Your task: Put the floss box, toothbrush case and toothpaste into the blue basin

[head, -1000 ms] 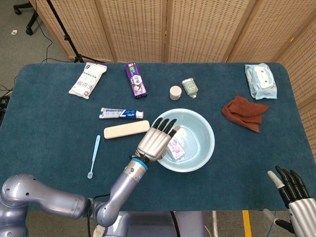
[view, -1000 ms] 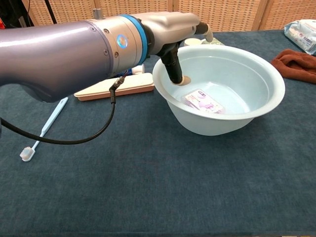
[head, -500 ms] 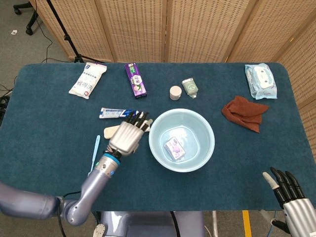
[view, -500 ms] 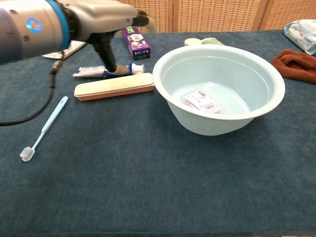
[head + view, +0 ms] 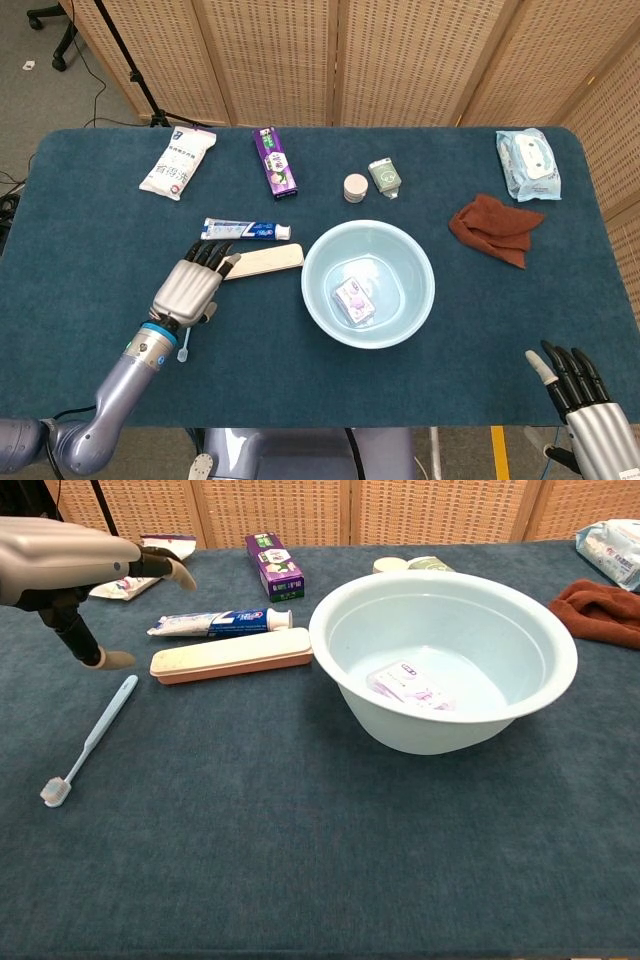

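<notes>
Left hand [image 5: 187, 287] has drawn back from the basin [image 5: 415, 310] and now hangs over the case's left end, fingers spread, holding nothing. Floss box [image 5: 354, 300] lies in the basin, off to the hand's right. Case [image 5: 265, 260] lies flat just beyond the fingertips, long axis running left to right. Toothpaste [image 5: 245, 230] sits just past it, parallel, cap pointing right. Right hand [image 5: 578, 385] waits well apart at the surface's [image 5: 100, 240] near right corner, fingers apart and empty.
</notes>
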Motion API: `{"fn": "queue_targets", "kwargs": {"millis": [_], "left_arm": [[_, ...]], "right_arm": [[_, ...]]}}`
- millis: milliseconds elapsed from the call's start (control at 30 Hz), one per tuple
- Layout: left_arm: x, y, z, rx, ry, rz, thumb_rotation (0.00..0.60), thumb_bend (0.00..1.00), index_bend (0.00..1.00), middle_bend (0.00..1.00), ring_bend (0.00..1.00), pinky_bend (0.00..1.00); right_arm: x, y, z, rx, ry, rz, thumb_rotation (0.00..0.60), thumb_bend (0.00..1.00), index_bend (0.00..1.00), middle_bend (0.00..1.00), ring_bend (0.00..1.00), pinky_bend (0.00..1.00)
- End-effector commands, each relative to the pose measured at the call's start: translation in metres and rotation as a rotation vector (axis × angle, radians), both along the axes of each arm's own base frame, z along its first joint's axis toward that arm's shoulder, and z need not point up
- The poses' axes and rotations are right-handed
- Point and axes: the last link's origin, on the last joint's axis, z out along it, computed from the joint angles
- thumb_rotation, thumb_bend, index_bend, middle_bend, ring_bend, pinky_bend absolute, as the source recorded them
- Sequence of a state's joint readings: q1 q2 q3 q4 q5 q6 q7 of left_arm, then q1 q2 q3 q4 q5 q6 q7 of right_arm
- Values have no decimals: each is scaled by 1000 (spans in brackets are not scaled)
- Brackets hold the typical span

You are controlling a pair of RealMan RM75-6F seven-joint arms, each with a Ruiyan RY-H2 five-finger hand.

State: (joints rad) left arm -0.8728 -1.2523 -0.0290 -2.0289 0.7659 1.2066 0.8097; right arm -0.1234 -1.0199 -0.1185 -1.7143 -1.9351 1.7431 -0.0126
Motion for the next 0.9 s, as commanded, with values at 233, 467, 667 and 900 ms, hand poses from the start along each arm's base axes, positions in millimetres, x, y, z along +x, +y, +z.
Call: {"fn": "queue_targets", "kwargs": {"millis": [233,467,667,900], "left_arm": [[-14,20,-16,33,-48,170,600,316,0,0,0,74],[-4,33,-31,58,-51,193,600,315,50,0,0,74],[13,39,-54,63,-49,192,600,316,108,0,0,74],[27,40,-66,83,-45,190,600,317,155,0,0,74]], "right_arm": [[-1,-1,-2,8,4,-3,600,131,0,0,0,0],[-1,-1,-2,12,2,-4,600,131,0,0,0,0],[-3,-2,-1,16,-7,-10,600,131,0,0,0,0],[-4,-4,2,14,-22,-15,600,131,0,0,0,0]]}}
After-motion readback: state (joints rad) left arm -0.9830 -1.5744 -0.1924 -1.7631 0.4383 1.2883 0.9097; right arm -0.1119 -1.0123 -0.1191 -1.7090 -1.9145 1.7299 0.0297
